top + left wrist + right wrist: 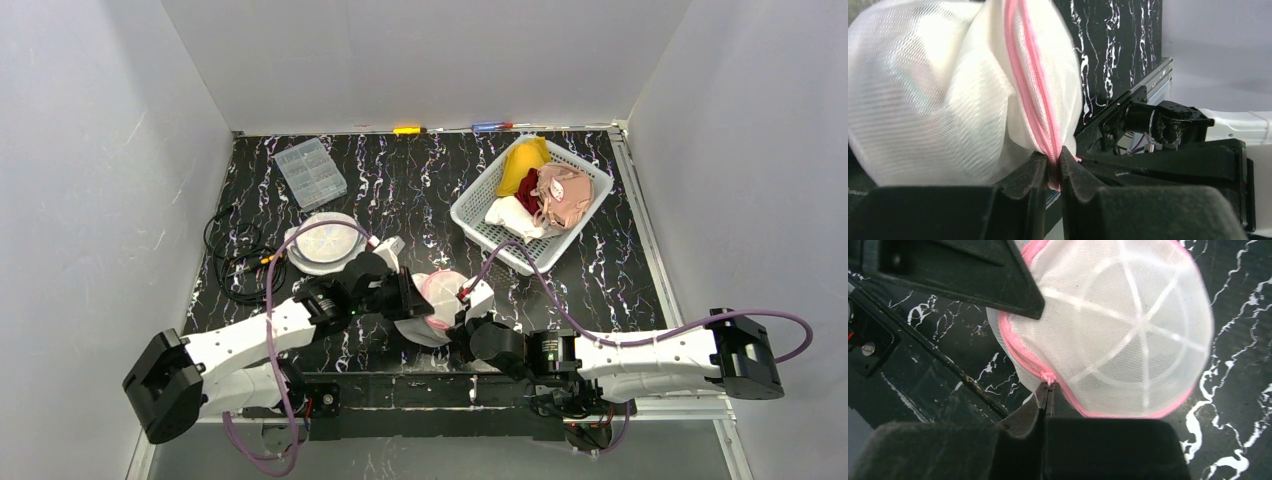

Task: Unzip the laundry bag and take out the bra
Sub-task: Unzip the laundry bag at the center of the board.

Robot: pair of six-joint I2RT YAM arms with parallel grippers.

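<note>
Both arms converge on the white mesh laundry bag [1128,335]: left gripper [1054,172] pinches its pink zipper [1028,75], right gripper [1048,397] clamps the pull tab [1048,377].

The left gripper [1055,167] has its fingers pinched together on the pink zipper [1028,75] of the white mesh bag [938,90], which bulges up to the left. Behind lies the black marbled worktop [1113,50]; the right arm [1168,122] sits at its railed edge.

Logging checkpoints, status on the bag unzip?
Left gripper shut on laundry bag seam. Right gripper shut on zipper pull. Zipper closed where visible. Nothing blocking.
</note>
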